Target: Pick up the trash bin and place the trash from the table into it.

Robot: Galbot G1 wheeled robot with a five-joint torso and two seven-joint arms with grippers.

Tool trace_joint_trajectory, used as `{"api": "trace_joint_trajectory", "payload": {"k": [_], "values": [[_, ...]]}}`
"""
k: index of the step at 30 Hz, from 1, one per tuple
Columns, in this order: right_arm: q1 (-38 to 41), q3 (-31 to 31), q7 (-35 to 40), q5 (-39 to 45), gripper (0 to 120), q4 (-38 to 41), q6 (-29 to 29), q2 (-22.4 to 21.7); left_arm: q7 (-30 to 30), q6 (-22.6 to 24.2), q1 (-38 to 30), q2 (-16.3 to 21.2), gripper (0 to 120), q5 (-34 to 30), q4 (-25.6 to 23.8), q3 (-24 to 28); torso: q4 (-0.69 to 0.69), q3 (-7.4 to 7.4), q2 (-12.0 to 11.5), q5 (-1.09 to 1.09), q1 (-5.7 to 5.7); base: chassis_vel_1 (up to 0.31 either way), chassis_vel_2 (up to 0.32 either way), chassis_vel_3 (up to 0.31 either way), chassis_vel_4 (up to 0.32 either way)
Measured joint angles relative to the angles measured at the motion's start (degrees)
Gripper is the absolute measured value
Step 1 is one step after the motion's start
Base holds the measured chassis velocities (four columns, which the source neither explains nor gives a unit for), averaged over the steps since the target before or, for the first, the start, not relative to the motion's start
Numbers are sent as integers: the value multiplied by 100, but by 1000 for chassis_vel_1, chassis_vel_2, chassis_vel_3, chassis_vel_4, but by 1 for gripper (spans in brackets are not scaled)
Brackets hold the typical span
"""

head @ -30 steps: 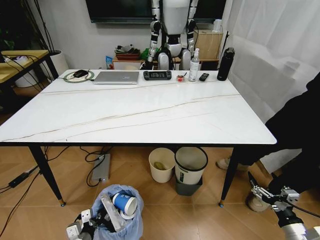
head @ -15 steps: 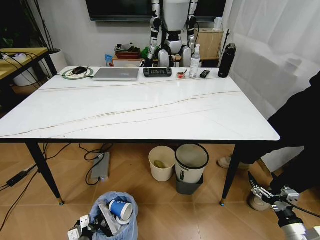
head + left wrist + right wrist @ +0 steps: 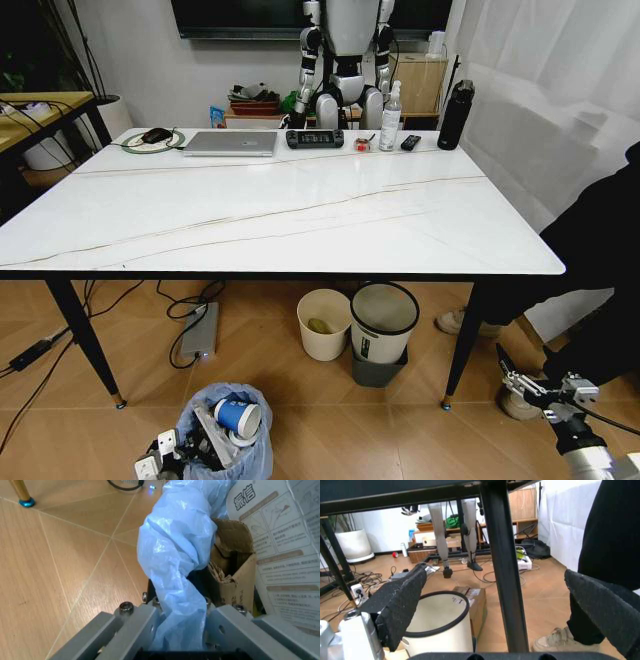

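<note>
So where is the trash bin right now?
In the head view the trash bin sits low on the robot's left, on the floor before the table, its bag clamped by the left gripper.

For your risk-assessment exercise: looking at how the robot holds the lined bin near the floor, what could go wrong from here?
1. The left gripper pinches only the thin blue bag of the trash bin; the plastic might tear or slip.
2. The blue paper cup and cardboard sit high at the rim and could spill if the bin tilts.

Trash bin [image 3: 225,440], blue-bagged, upright on floor at 7 o'clock below the surface [image 3: 280,215]; holds blue cup [image 3: 232,415], cardboard [image 3: 231,564], printed pouch [image 3: 287,547].
</note>
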Motion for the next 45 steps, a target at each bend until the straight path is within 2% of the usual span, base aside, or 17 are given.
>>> {"api": "trace_joint_trajectory", "payload": {"k": [14, 30, 32, 35, 39, 45], "values": [[0, 0, 0, 0, 100, 0, 0, 0, 33, -231, -50, -17, 0, -39, 183, -97, -2, -32, -53, 0, -21, 0, 0, 0, 0], [0, 0, 0, 0, 100, 0, 0, 0, 89, -503, -350, -96, 0, -116, 759, -248, -2, -10, -14, 0, -5, 0, 0, 0, 0], [0, 0, 0, 0, 100, 0, 0, 0, 91, -512, -372, -115, 2, -122, 791, -260, -2, -8, -11, 0, -3, 0, 0, 0, 0], [0, 0, 0, 0, 100, 0, 0, 0, 95, -524, -397, -131, 14, -126, 826, -280, -2, -5, -6, 2, -1, 0, 0, 0, 0], [0, 0, 0, 0, 100, 0, 0, 0, 96, -541, -418, -135, 23, -126, 877, -290, -2, -4, -4, 0, 0, 0, 0, 0, 0], [0, 0, 0, 0, 100, 0, 0, 0, 101, -605, -424, -129, 30, -123, 945, -314, -2, -1, 1, 0, 2, 0, 0, 0, 0]]}}
